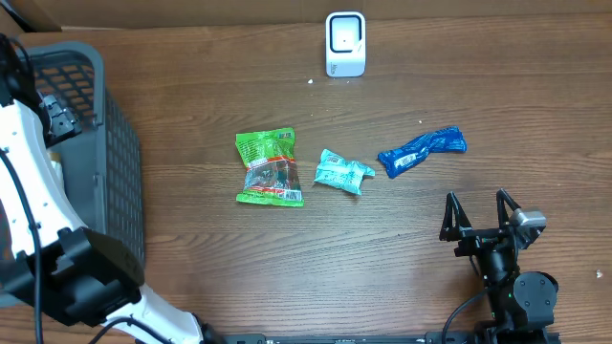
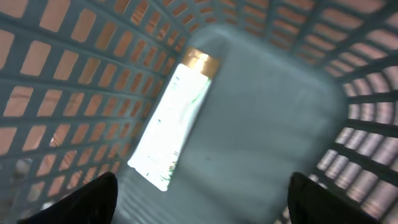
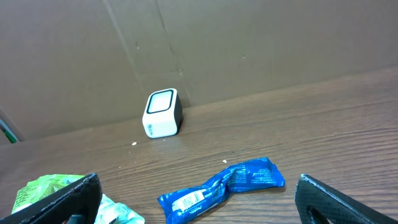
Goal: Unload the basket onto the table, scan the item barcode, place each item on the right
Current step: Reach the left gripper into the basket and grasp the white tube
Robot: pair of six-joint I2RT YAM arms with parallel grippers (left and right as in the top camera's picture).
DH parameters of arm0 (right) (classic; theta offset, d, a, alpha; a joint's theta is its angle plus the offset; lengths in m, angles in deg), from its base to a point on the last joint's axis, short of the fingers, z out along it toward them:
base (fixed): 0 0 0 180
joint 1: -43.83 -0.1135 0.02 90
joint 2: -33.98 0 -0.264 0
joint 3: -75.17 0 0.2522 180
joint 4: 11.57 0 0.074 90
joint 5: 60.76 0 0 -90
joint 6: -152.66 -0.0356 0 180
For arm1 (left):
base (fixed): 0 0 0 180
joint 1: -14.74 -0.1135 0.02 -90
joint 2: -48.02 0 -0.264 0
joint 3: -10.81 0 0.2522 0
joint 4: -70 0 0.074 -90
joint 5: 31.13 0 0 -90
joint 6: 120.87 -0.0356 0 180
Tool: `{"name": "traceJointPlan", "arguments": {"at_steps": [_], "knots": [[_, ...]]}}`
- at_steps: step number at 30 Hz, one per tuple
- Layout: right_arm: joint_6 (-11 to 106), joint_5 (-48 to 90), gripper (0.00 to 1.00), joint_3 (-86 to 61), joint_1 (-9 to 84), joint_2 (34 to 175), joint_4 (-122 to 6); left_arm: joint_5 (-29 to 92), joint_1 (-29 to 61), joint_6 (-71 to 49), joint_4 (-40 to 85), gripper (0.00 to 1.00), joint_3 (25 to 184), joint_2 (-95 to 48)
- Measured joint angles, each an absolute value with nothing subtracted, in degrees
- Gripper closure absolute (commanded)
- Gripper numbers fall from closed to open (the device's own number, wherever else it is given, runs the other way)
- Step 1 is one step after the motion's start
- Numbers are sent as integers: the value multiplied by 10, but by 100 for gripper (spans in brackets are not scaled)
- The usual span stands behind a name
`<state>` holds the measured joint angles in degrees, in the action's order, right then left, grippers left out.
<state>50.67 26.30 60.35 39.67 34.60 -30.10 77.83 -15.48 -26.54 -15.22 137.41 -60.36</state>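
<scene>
Your right gripper (image 1: 476, 198) stood spread and empty; the blue packet (image 1: 422, 150), right of centre, seemed light and crinkly, best pinched mid-body.

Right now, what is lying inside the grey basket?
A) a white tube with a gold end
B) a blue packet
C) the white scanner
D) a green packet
A: the left wrist view shows a white tube with a gold end lying on the floor of the basket, while the blue packet, green packet and scanner sit out on the table.
</scene>
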Motion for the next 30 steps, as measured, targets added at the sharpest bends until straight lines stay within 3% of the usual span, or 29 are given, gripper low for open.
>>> {"name": "traceJointPlan", "arguments": {"at_steps": [13,21,30], "knots": [[507,263,0,604,397,346,-301,762,-249,-384,-123,18,1374,-733],[507,263,0,604,397,346,-302,732,-250,-416,-91,22,1374,-798],[507,263,0,604,397,346,-301,740,-250,-418,-77,36,1377,-841]]}}
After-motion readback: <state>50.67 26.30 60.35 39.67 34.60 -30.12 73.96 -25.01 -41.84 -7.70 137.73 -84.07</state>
